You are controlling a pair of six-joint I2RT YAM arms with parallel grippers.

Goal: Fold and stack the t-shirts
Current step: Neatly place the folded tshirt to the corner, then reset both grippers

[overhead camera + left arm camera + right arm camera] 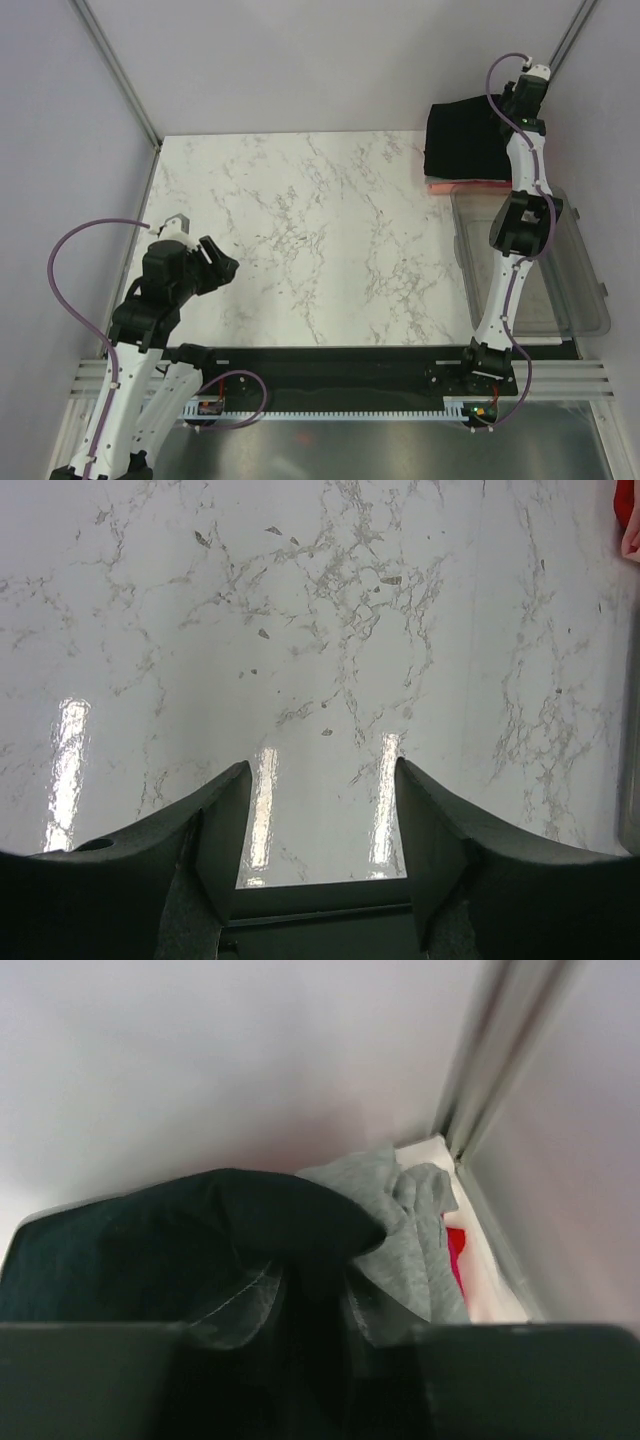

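Two arms: the left fingers (216,260) stand apart above the counter (300,230), holding nothing. The right fingers (518,105) straddle the bunched black t-shirt (460,140), which lies atop the grey t-shirt (410,1230) and red-pink t-shirt (450,186) in the far-right corner. Whether they are clamped or apart, I cannot tell.

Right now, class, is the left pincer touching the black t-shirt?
Apart. The top view shows the left pincer at the near left, the black t-shirt at the far right corner, bare marble table between.
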